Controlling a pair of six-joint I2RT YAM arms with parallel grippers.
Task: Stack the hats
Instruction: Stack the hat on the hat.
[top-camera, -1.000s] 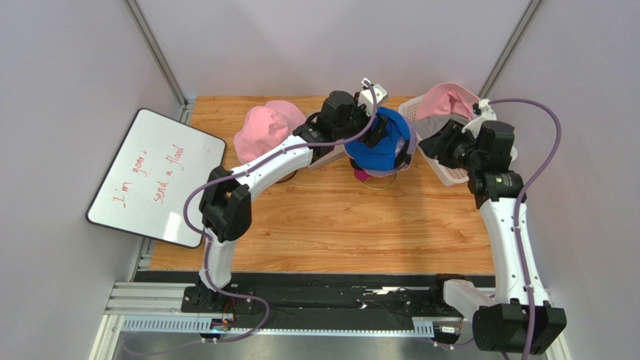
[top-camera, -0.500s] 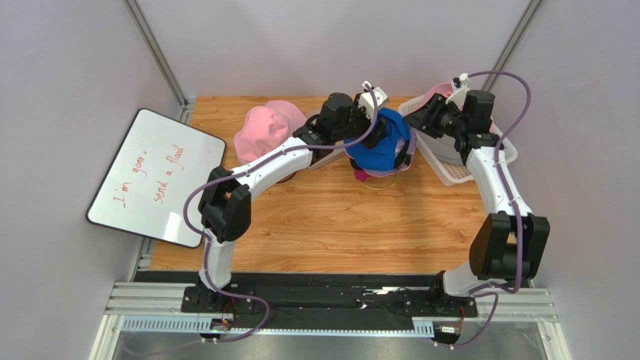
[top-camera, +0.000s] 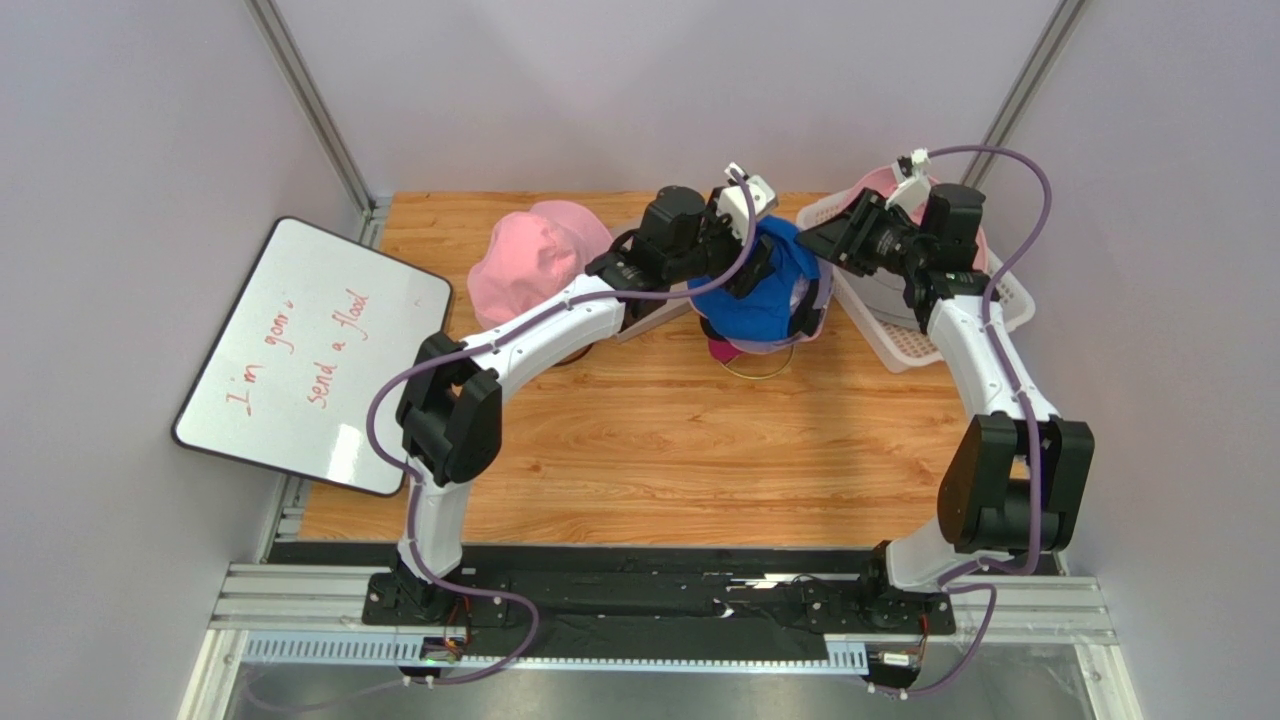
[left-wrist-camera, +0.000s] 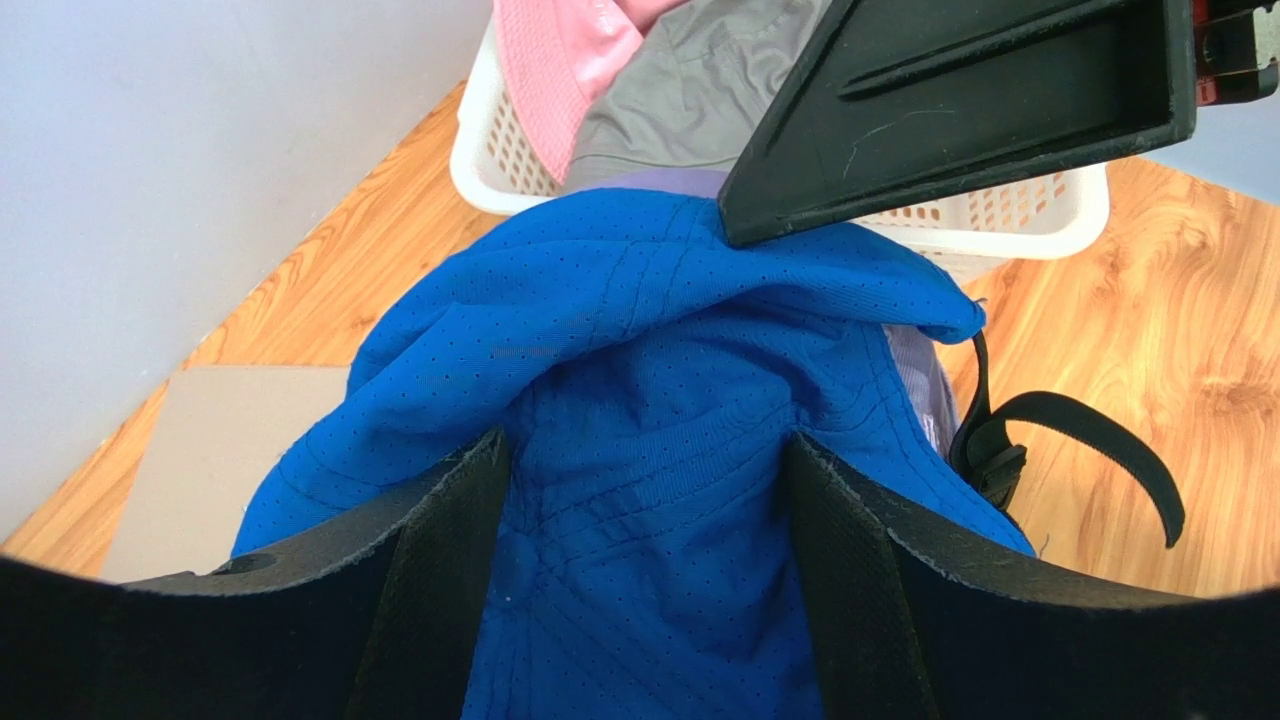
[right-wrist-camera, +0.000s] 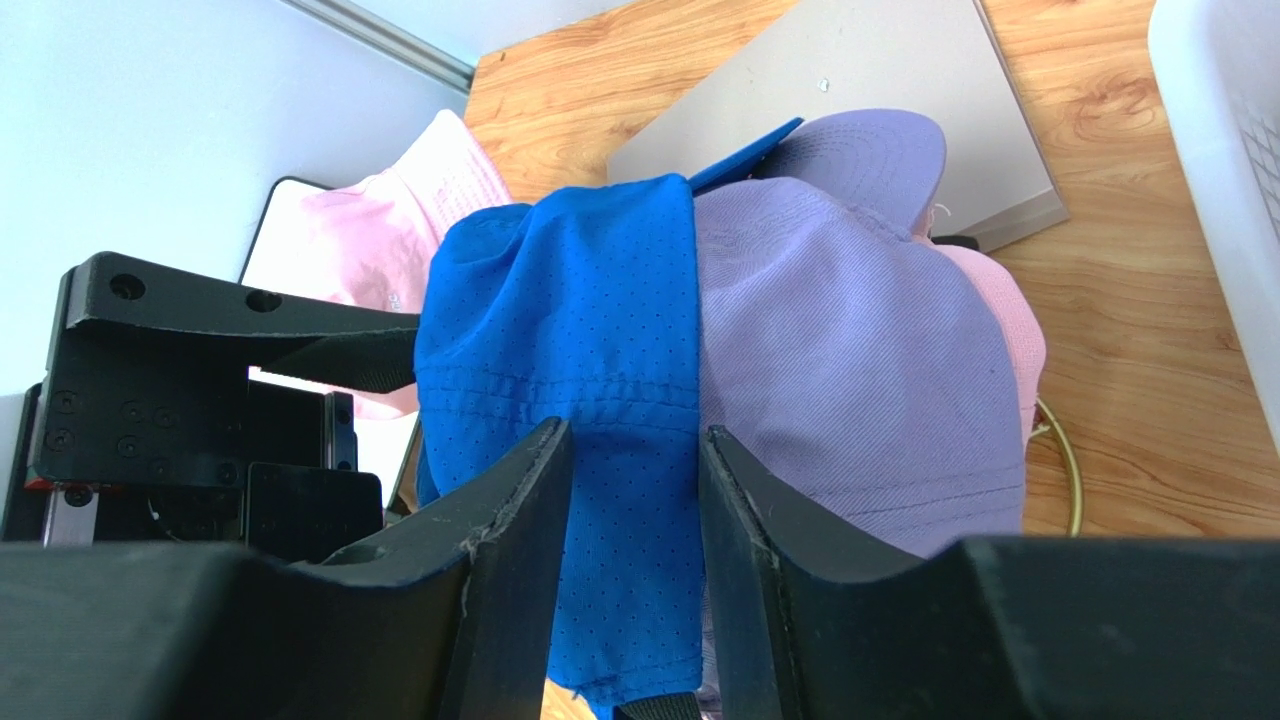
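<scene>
A blue cap (top-camera: 759, 293) lies draped over a lavender cap (right-wrist-camera: 857, 360) on a stack at the back middle of the table; a pink hat (right-wrist-camera: 1019, 323) peeks out beneath them. My left gripper (top-camera: 747, 258) is shut on the blue cap's (left-wrist-camera: 601, 285) bunched crown, and fabric fills the gap at the left gripper (left-wrist-camera: 646, 450). My right gripper (top-camera: 836, 248) stands open at the cap's right side. In the right wrist view the right gripper (right-wrist-camera: 631, 435) frames the hanging blue fabric (right-wrist-camera: 571, 330). One of its fingers (left-wrist-camera: 962, 105) touches the blue fold.
A pink bucket hat (top-camera: 529, 258) sits on a stand to the left. The white mesh basket (top-camera: 902, 348) at the right holds a pink hat (left-wrist-camera: 564, 60) and a grey hat (left-wrist-camera: 691, 90). A grey board (right-wrist-camera: 872, 75) lies behind the stack. A whiteboard (top-camera: 308, 353) leans far left.
My right arm swung from over the basket leftward to the blue cap's right edge, then edged slightly closer. The left arm and the blue cap stayed put.
</scene>
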